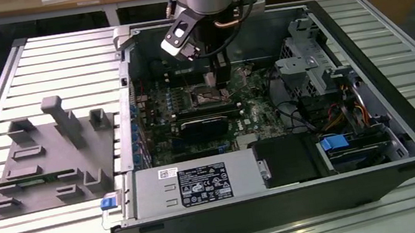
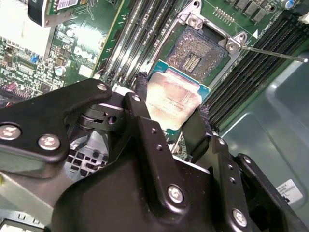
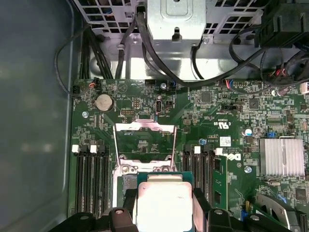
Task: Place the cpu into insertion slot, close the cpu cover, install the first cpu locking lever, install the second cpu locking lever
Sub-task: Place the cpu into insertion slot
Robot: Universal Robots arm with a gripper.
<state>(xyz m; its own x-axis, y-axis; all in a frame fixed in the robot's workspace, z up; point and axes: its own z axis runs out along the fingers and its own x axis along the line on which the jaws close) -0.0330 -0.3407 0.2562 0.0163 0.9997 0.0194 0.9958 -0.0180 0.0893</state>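
The cpu (image 2: 174, 99) sits clamped between the two black fingers (image 2: 141, 89), which press on opposite edges and leave its dull metal top bare. You have it held level, just short of the insertion slot (image 2: 198, 50) and a little above the board, not yet seated. In the second wrist view the slot's contact field lies fully exposed, with nothing resting in it.

Judge the chip as light, stiff and thin. It will not flex, but its smooth edges give the fingers little to bite on, so it could slip or tilt if the hold loosens. The edges are the right place to hold it. The underside and the slot's fine contacts look like the fragile parts, and a crooked landing would likely bend them.

The cpu cover (image 3: 145, 127) stands swung up at the far edge of the slot, its window open in the first wrist view. A thin metal lever (image 2: 270, 52) sticks out from one corner of the slot, unlatched. Long black memory slots (image 3: 91, 174) flank the socket on the green motherboard (image 3: 217, 111).

All of this lies inside an open computer case (image 1: 284, 209) on the slatted desk (image 1: 64, 69). A grey fixture tray (image 1: 44, 156) sits beside the case, on the exterior view's left.
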